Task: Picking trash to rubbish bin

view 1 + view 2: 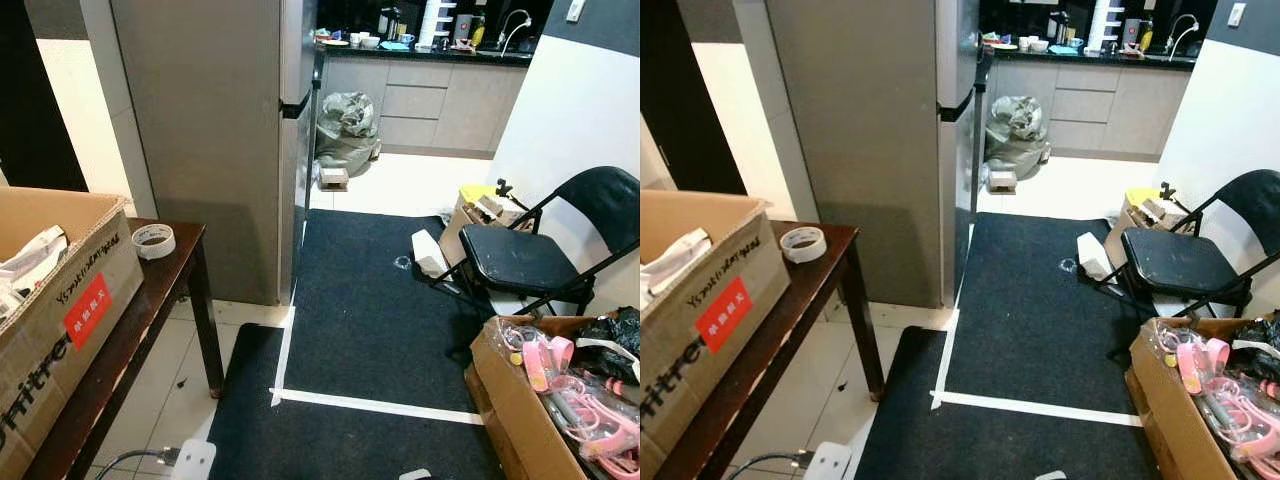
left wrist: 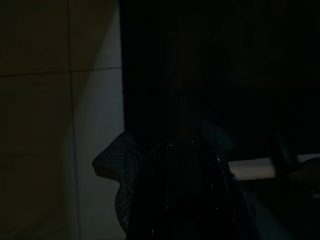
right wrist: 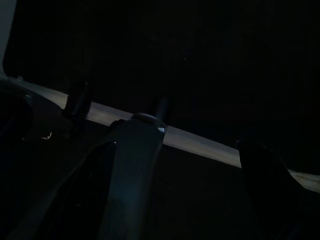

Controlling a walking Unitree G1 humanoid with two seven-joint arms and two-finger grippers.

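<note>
A white crumpled piece of trash (image 1: 428,252) lies on the black mat (image 1: 370,330) beside the folding chair, with a small clear scrap (image 1: 402,263) just left of it. A full grey rubbish bag (image 1: 347,130) slumps against the kitchen cabinets past the fridge, and a small cardboard box (image 1: 333,177) sits on the floor before it. The left wrist view is very dark; my left gripper (image 2: 185,150) hangs over the black mat, with a dark crumpled shape (image 2: 112,165) beside it. In the dark right wrist view my right gripper (image 3: 195,145) hangs above a white tape line (image 3: 200,142).
A tall grey fridge (image 1: 215,140) stands left of the passage. A dark wooden table (image 1: 150,300) on my left carries a cardboard box (image 1: 50,300) and a tape roll (image 1: 153,240). On the right stand a black folding chair (image 1: 530,255) and a box of pink items (image 1: 560,400).
</note>
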